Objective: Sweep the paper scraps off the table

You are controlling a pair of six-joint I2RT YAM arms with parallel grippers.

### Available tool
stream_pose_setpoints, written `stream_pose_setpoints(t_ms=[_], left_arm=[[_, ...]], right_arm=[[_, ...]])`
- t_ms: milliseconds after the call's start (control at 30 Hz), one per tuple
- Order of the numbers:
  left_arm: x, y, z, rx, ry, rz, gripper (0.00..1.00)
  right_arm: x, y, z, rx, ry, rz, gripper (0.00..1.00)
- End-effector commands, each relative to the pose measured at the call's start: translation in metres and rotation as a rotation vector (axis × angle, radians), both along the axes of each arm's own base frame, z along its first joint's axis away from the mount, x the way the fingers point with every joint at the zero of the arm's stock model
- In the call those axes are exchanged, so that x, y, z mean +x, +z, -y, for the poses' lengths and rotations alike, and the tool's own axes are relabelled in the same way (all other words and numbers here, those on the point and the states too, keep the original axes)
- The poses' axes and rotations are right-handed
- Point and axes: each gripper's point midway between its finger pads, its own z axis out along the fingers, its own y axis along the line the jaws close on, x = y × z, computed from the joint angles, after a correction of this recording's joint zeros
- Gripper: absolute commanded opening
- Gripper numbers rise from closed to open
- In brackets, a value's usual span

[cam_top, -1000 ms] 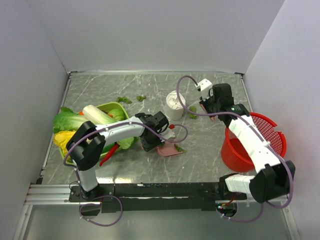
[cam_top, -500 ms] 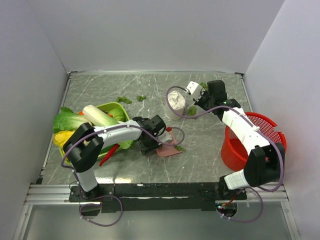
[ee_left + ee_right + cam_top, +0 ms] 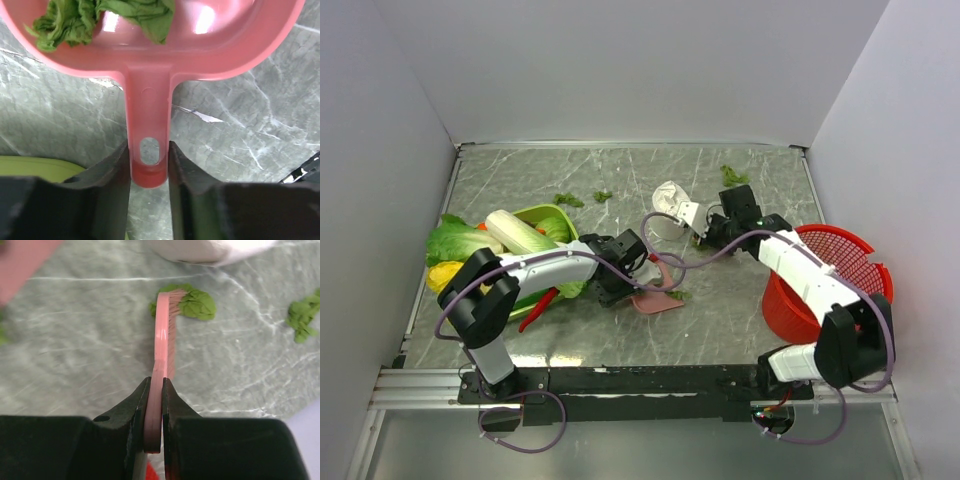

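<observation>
On the table (image 3: 520, 180), near its middle, my left arm lay stretched rightward, the left gripper (image 3: 150, 160) clamped on the pink dustpan (image 3: 210, 45) handle, with paper scraps (image 3: 75, 20) in the pan. My right arm bent in past the red basket (image 3: 830, 270). The right gripper (image 3: 153, 405) pinched a pink brush (image 3: 161, 330), its bristles touching a scrap beside the white lump (image 3: 200, 247).

R jaws + brush (image 3: 161, 340) nearer dustpan (image 3: 658, 302)
</observation>
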Motion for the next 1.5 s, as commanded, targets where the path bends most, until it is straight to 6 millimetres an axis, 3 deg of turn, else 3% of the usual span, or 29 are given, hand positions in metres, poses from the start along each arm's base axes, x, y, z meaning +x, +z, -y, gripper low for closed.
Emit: stream_pose_setpoints(t_ms=[0,67,100,167,367,467,733,833,1000,1133,1333,1467], left_arm=[[-0.001,0.015,0.005,-0.056,-0.011,0.009,0.24],[-0.002,0.018,0.005,-0.059,-0.009,0.006,0.15],[-0.002,0.019,0.006,-0.063,-0.011,0.006,0.07],[-0.003,0.020,0.006,-0.064,-0.010,-0.001,0.02],[-0.005,0.022,0.005,-0.059,-0.012,-0.009,0.01],[-0.004,0.023,0.007,-0.065,-0.012,-0.011,0.01],[0.002,0.025,0.012,-0.053,0.001,-0.003,0.01],[0.007,0.027,0.015,-0.048,-0.001,0.004,0.01],[0.017,0.027,0.020,-0.034,-0.001,0.032,0.01],[0.022,0.021,0.022,0.003,-0.008,0.034,0.01],[0.019,0.043,0.017,-0.020,-0.019,0.063,0.01],[0.008,0.046,-0.007,0.019,-0.015,0.075,0.01]], right_arm=[[-0.059,0.031,-0.022,0.122,0.063,-0.118,0.00],[-0.068,0.059,-0.031,0.210,0.049,-0.106,0.00],[-0.072,0.066,-0.033,0.255,-0.003,-0.126,0.00],[-0.073,0.080,-0.031,0.280,-0.035,-0.117,0.00],[-0.044,0.097,-0.020,0.333,-0.219,-0.064,0.00],[-0.027,0.093,-0.014,0.365,-0.371,-0.030,0.00],[-0.014,0.055,-0.010,0.401,-0.633,-0.129,0.00],[-0.019,0.041,-0.015,0.416,-0.669,-0.189,0.00],[-0.047,0.022,-0.052,0.533,-0.609,-0.408,0.00],[-0.056,0.030,-0.066,0.594,-0.590,-0.466,0.00],[-0.043,0.042,-0.041,0.546,-0.637,-0.320,0.00],[-0.040,0.053,-0.029,0.539,-0.656,-0.254,0.00]])
